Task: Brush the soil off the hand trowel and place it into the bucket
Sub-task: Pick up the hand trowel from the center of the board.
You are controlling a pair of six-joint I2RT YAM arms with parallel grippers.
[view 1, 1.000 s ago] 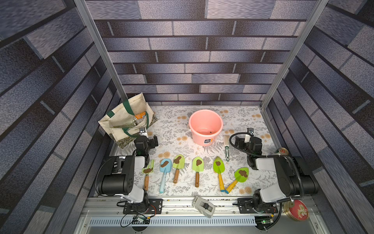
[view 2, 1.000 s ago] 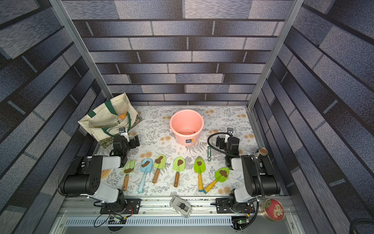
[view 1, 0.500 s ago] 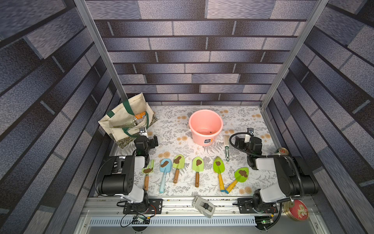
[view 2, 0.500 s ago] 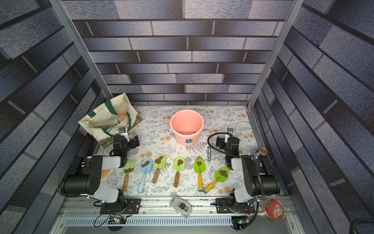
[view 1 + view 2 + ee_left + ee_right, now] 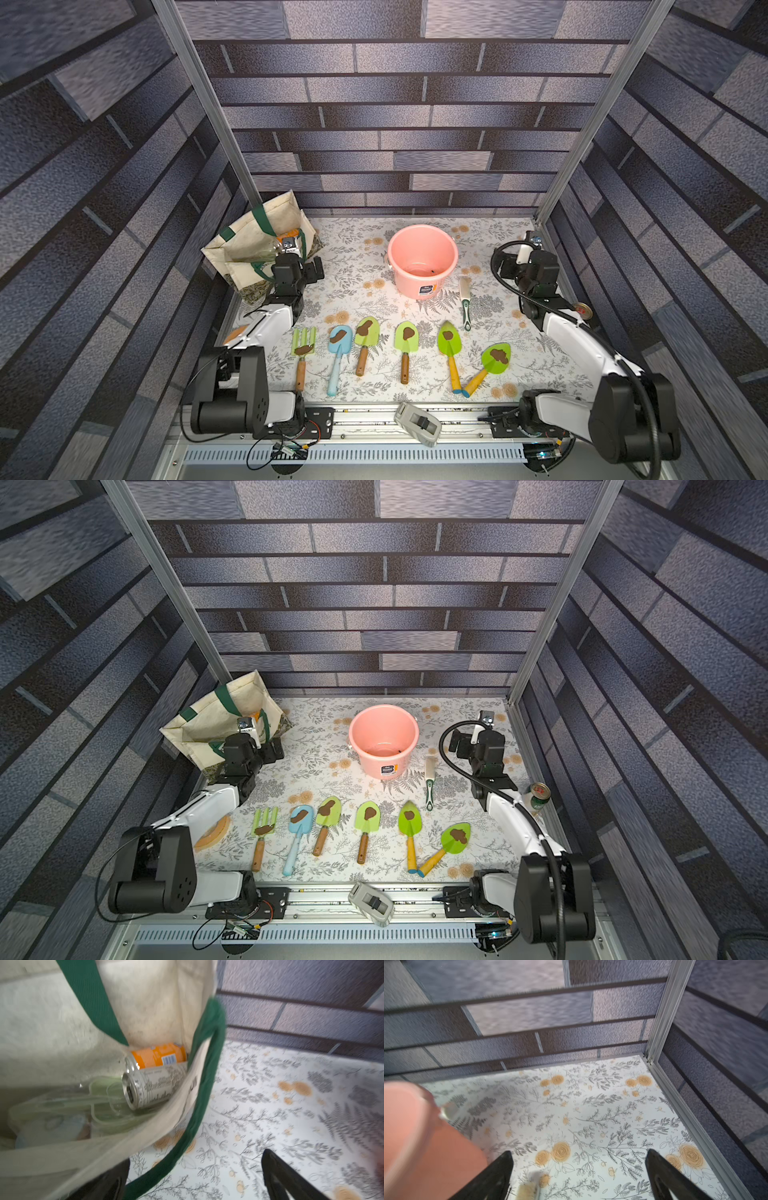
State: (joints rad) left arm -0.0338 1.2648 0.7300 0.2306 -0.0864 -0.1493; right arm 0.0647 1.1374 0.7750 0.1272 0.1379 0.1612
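Swing right gripper (image 5: 579, 1151), spread wide and empty like left gripper (image 5: 194, 1158), down onto brush (image 5: 465, 305) lying at 4 o'clock of bucket (image 5: 419, 286), pinch its green handle squarely, then sweep soil (image 5: 447, 335) off nearest trowel (image 5: 449, 345) in the row at 6 o'clock

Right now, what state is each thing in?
bucket, upright, no tool inside
brush, lying flat beside the bucket, unheld
hand trowels, lying in a row, soil on each blade
left gripper, open, empty
right gripper, open, empty
tote bag, open, cans inside
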